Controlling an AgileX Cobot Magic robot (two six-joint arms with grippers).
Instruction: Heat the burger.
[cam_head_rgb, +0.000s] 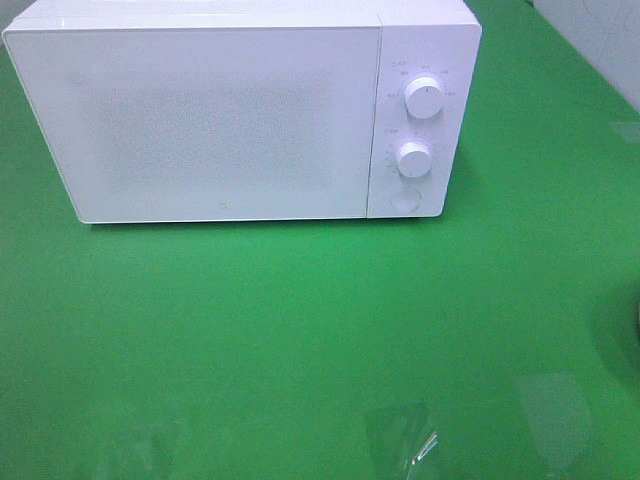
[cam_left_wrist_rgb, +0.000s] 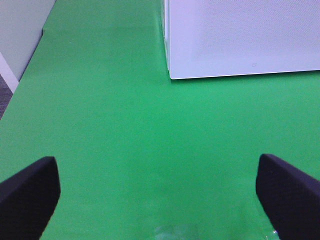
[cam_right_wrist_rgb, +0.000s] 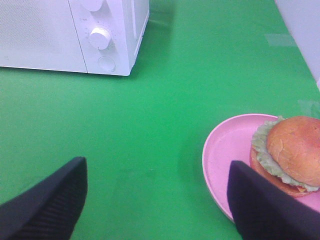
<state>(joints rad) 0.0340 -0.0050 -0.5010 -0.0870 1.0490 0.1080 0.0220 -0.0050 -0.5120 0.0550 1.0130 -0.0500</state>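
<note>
Seen only through the right wrist camera: the burger (cam_right_wrist_rgb: 290, 152), brown domed bun over green lettuce and red-orange filling, sitting on a round pink plate (cam_right_wrist_rgb: 225, 150) toward that plate's far side, both cut off by the frame edge. Absent from the high view and from the left wrist view. Right end effector (cam_right_wrist_rgb: 157, 200) released, dark fingers (cam_right_wrist_rgb: 47, 202) spread wide with bare green between them, one finger overlapping the plate's rim in the picture; contact not clear. Nothing grasped.

Through the left wrist camera: left end effector (cam_left_wrist_rgb: 157, 197) likewise released, fingers (cam_left_wrist_rgb: 27, 197) wide apart over empty green, grasping nothing; just one lower corner of the white microwave (cam_head_rgb: 240, 110) ahead.

From the high camera: whole microwave front, door shut, two white knobs (cam_head_rgb: 424, 98) stacked on the right-hand panel above a round button (cam_head_rgb: 404, 198). No arms in that view, only a dark sliver at the right edge, too cropped to name.

Desk (cam_head_rgb: 300, 330) covered edge to edge in bright green. Pale wall at the upper right corner of the high view; grey floor and light panel beside the desk in the left wrist view.

Faint clear patches and a small crinkled transparent scrap (cam_head_rgb: 425, 447) near the front edge, hard to make out. Dial markings too small to read.
</note>
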